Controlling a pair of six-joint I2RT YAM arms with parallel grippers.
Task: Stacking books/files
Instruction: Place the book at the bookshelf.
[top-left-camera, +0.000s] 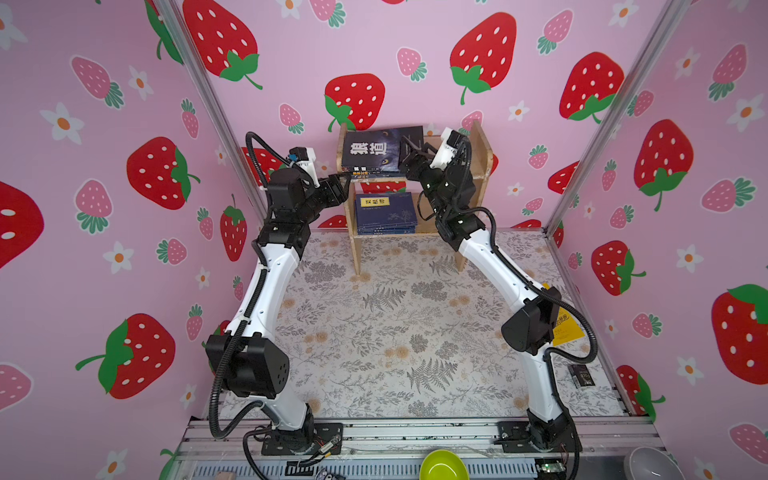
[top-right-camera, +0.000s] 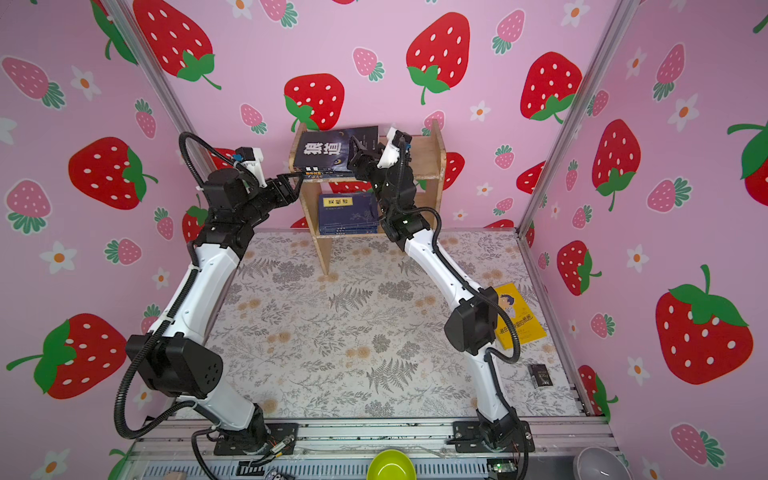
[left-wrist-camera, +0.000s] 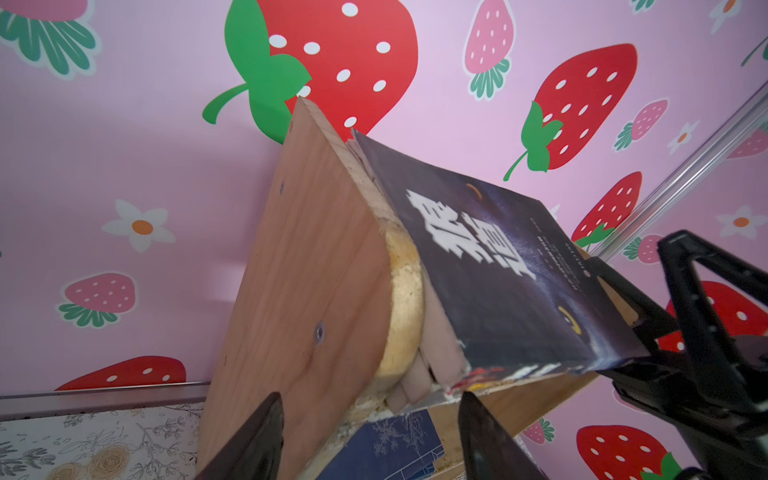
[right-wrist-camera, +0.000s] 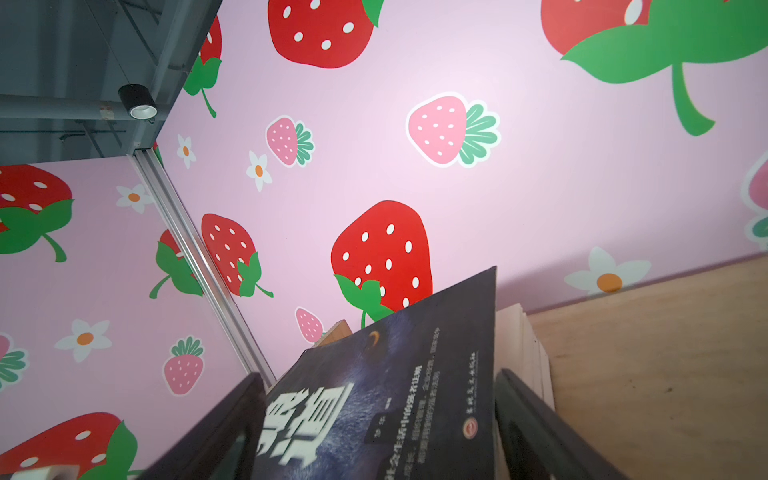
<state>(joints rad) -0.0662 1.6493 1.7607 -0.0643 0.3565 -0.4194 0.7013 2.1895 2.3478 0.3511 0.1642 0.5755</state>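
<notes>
a glossy black paperback (top-left-camera: 376, 151) tops the thin stack (top-left-camera: 360, 173) at the left end of the upper board of the rough wooden shelf (top-left-camera: 482, 156). the right gripper (top-left-camera: 410, 147) gapes wide at its right edge; the left gripper (top-left-camera: 343, 183), jaws parted and empty, sits at that board's front left corner.

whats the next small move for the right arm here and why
Probably draw the right tool back off the black book: its jaws stand open astride the book's edge, the book already lies on the upper stack, and a yellow book lies on the table.
</notes>
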